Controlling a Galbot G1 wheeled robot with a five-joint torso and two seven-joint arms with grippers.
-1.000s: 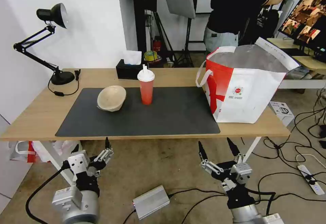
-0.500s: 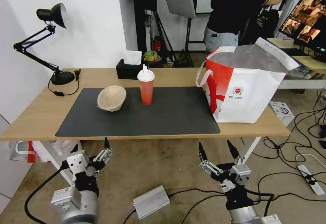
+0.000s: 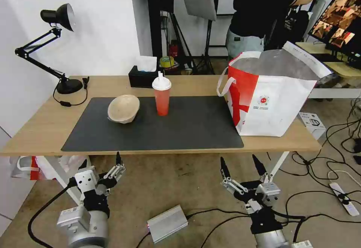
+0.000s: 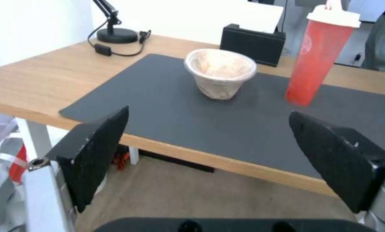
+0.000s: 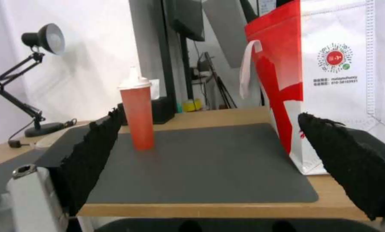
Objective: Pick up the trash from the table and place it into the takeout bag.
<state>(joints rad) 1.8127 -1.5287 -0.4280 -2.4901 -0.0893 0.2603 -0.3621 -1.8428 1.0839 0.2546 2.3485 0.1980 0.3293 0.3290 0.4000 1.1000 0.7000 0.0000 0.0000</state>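
- Trash on the table (image 3: 41,127) is two things: a beige bowl (image 3: 123,108) and a red cup (image 3: 162,98).
- Both sit on the grey mat (image 3: 180,127), in its back left part.
- The bowl leans a little to one side, with its open top showing.
- The cup stands up straight, just to the right of the bowl, and they do not touch. It has a white lid.
- The bag (image 3: 270,94) stands at the right end of the table, partly on the mat's right edge. Its top is open and silver inside. A white handle hangs on its left side.
- A black tissue box (image 3: 143,77) sits behind the cup, off the mat.
- A black lamp (image 3: 56,49) stands at the back left corner.
- The left gripper (image 3: 113,168) is held in front of the table, higher than its top. Its fingers are spread wide and hold nothing.
- The right gripper (image 3: 242,167) is also held in front of the table, higher than its top, more to the right. Its fingers are spread wide and hold nothing.
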